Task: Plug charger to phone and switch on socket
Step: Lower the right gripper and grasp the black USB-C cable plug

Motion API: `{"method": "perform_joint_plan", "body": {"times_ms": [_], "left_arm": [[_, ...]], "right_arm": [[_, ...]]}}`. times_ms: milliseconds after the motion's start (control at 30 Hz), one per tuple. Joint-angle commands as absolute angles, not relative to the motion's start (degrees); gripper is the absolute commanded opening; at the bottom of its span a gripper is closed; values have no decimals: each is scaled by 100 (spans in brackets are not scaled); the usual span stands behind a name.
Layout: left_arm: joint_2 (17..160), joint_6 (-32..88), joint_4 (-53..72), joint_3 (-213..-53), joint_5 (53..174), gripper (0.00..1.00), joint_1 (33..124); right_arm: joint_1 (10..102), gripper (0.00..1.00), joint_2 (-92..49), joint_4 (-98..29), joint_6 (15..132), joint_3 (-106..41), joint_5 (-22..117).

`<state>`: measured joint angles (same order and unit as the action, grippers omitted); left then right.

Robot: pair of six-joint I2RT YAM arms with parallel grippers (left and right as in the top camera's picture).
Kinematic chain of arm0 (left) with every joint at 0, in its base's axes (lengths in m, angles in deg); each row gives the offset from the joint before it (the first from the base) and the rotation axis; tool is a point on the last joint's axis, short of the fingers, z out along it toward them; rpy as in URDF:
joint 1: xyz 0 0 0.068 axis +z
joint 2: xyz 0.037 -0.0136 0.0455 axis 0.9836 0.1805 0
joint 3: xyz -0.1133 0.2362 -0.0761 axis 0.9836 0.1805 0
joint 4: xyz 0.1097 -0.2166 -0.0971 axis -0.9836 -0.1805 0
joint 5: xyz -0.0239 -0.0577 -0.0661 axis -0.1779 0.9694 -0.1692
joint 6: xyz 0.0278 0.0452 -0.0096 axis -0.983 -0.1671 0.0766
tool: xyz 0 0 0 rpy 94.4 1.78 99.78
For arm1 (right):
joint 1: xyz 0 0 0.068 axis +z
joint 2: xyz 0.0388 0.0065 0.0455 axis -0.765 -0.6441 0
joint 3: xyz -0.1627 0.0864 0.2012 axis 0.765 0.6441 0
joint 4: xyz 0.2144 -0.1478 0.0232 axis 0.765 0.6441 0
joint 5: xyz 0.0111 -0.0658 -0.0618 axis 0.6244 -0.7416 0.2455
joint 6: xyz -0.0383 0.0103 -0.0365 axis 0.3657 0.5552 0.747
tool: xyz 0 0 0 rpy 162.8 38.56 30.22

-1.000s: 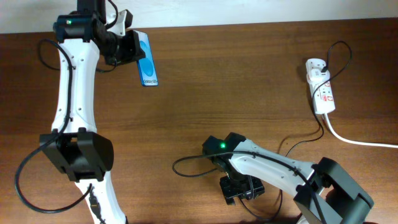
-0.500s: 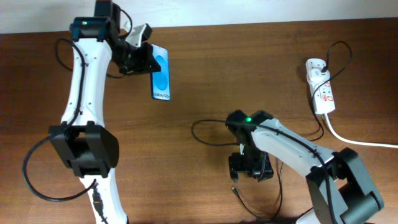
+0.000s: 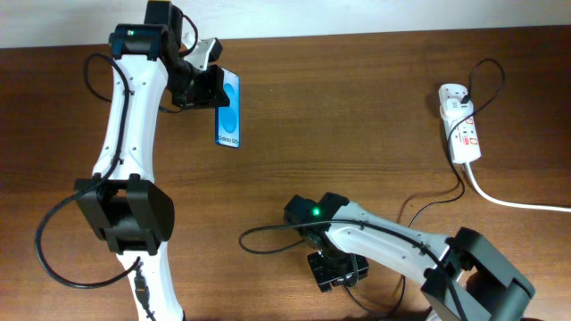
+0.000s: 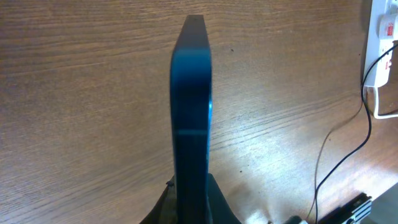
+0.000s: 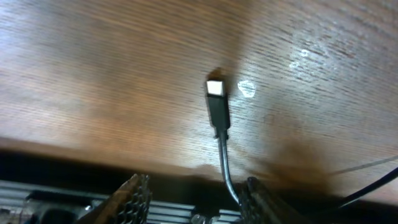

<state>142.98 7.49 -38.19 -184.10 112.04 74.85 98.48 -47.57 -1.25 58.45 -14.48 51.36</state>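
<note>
My left gripper (image 3: 202,86) is shut on the phone (image 3: 228,109), holding it above the table's far left with the blue screen facing sideways. In the left wrist view the phone (image 4: 191,112) stands edge-on between the jaws of that gripper (image 4: 189,194). The charger (image 3: 437,202) runs as a thin black cable from the socket (image 3: 460,125) at the far right toward my right arm. Its plug tip (image 5: 216,102) lies on the wood ahead of my right gripper (image 5: 196,199), which is open; the cable passes close to the right finger (image 5: 258,200). That gripper (image 3: 337,270) sits near the front edge.
The socket's thick white cord (image 3: 517,203) leaves at the right edge. In the left wrist view the socket (image 4: 382,25) shows at the top right. A black robot cable loop (image 3: 263,239) lies left of the right arm. The table's front edge is close below the right gripper.
The left arm carried the phone right, then held nearly still. The right gripper swung up and right half a second ago, then came back down left to the front edge.
</note>
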Motion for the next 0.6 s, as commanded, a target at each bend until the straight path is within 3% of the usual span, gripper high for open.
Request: {"method": "perform_joint_plan", "body": {"times_ms": [0,133,267,567], "left_arm": [[14318,623,-3802,-18425,11333,0,7541],[14318,623,-3782,-18425,11333,0,7541],[14318,625,-3780,-18425,11333,0,7541],[14318,625,-3765,-18425,11333,0,7541]], "right_arm": [[9870,48,-4716,-355,5781,-1148,4944],[9870,35,-4716,-774,5779,-871,4939],[9863,29,-4716,-962,5775,-676,4966],[9612,27,-4716,-1017,5777,-676,4966]]}}
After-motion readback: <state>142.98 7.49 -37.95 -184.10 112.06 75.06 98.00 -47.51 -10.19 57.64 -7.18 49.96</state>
